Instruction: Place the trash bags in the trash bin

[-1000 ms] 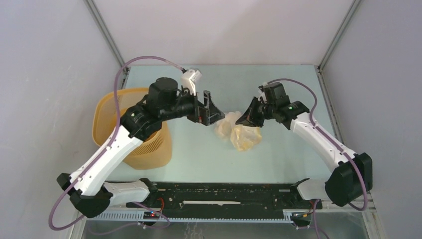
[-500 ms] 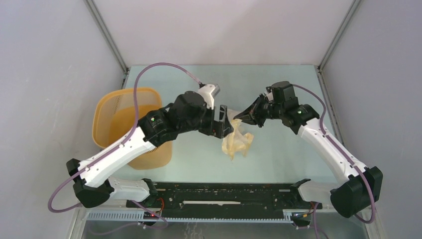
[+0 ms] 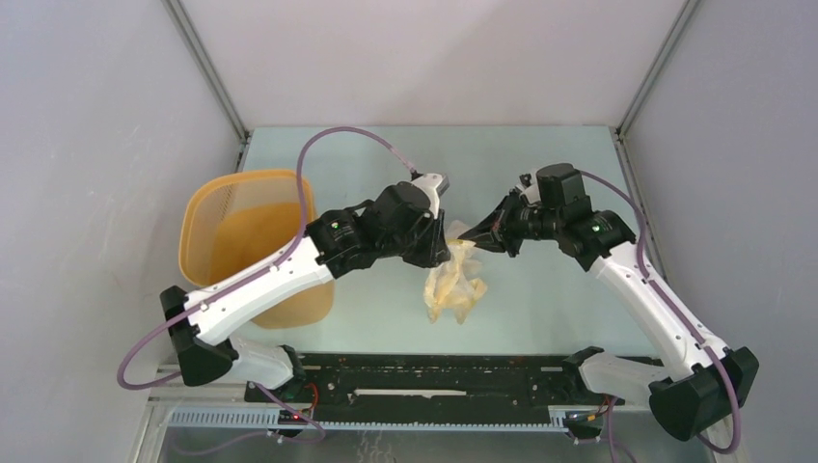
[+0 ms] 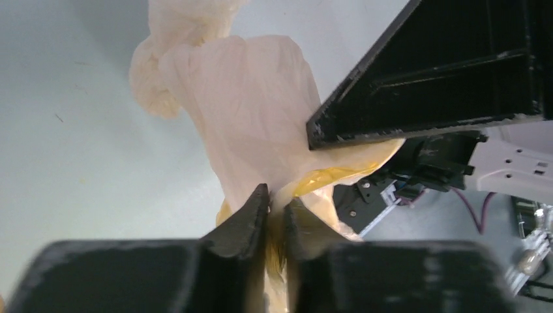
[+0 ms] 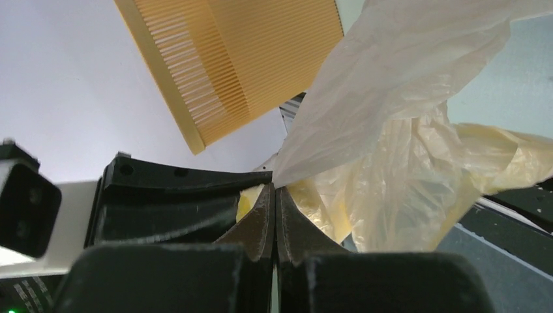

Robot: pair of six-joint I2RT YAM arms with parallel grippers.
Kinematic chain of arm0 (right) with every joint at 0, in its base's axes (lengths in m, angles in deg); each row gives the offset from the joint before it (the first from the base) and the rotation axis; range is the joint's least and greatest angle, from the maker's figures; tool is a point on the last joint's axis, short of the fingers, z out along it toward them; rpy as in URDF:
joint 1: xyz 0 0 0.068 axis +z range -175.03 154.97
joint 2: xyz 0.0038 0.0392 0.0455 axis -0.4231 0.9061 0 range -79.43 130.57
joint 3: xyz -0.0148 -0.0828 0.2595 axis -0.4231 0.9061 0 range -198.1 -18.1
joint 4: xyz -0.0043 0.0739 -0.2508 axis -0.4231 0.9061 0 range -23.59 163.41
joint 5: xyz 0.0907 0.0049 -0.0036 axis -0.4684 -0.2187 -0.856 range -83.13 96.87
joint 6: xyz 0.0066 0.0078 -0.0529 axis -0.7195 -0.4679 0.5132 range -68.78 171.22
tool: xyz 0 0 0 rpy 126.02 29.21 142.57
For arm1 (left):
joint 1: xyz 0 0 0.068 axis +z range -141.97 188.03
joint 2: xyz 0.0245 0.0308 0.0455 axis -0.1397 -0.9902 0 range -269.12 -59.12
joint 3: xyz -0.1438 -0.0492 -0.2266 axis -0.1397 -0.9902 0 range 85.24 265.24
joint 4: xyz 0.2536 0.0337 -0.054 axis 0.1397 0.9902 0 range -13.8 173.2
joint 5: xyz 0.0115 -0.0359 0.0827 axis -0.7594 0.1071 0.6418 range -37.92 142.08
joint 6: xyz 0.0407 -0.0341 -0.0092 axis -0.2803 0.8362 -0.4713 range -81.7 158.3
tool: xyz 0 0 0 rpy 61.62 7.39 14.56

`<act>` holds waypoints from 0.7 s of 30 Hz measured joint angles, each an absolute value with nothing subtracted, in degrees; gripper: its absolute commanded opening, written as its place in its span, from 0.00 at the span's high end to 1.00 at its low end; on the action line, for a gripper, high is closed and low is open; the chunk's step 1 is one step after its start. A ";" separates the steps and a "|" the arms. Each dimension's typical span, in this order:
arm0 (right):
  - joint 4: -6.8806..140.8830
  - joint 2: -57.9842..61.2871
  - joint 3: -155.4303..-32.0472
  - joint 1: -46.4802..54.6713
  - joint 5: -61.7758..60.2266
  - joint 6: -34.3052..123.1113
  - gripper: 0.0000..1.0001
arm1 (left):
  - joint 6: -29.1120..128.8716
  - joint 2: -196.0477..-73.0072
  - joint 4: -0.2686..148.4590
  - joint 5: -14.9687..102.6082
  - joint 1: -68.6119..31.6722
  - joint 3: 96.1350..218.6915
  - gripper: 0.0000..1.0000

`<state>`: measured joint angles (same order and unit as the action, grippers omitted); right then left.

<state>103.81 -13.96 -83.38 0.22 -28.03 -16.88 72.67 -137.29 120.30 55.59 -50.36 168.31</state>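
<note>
From above, a pale blue-green tabletop (image 3: 540, 164) lies between plain grey walls (image 3: 96, 145). The orange-yellow slotted plastic wastebasket (image 3: 241, 231) stands at its left edge. Well right of it, the left gripper (image 3: 446, 249) and right gripper (image 3: 470, 234) meet over the wrinkled, translucent cream film bag (image 3: 453, 289), which hangs below them. Left wrist view: the fingers are pinched nearly together on yellowish film. Right wrist view: the fingers are closed tight on a corner of film.

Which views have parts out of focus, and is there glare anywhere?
Left wrist view: the left gripper blurs toward the lens, the thin cream-white plastic film bag is fairly sharp. Right wrist view: the right gripper is soft, the orange-yellow slotted plastic bin crisp. Top view: even light, faint shadows, no glare.
</note>
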 measured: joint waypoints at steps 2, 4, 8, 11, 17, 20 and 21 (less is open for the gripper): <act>104.45 -14.63 -83.38 0.18 -28.44 -15.92 0.85 | 73.00 -137.88 120.19 55.59 -50.38 168.66 1.00; 104.58 -15.14 -83.38 -0.34 -29.65 -14.23 0.64 | 73.50 -137.86 120.32 55.83 -50.47 168.75 1.00; 106.13 -16.62 -83.38 -3.21 -31.83 -7.00 0.28 | 74.53 -137.38 120.62 56.35 -50.43 170.15 1.00; 109.72 -19.77 -83.38 -5.98 -31.57 1.57 0.22 | 75.95 -136.18 120.95 55.85 -49.66 172.40 1.00; 117.15 -27.68 -83.45 -5.46 -26.65 14.29 0.12 | 81.50 -131.81 120.80 52.84 -44.28 175.00 1.00; 121.52 -29.69 -84.39 -1.74 -21.62 18.42 0.03 | 84.08 -130.34 120.45 50.91 -41.53 175.04 1.00; 122.65 -29.89 -85.02 0.29 -20.05 19.25 0.01 | 85.00 -130.17 120.38 50.12 -40.72 175.09 1.00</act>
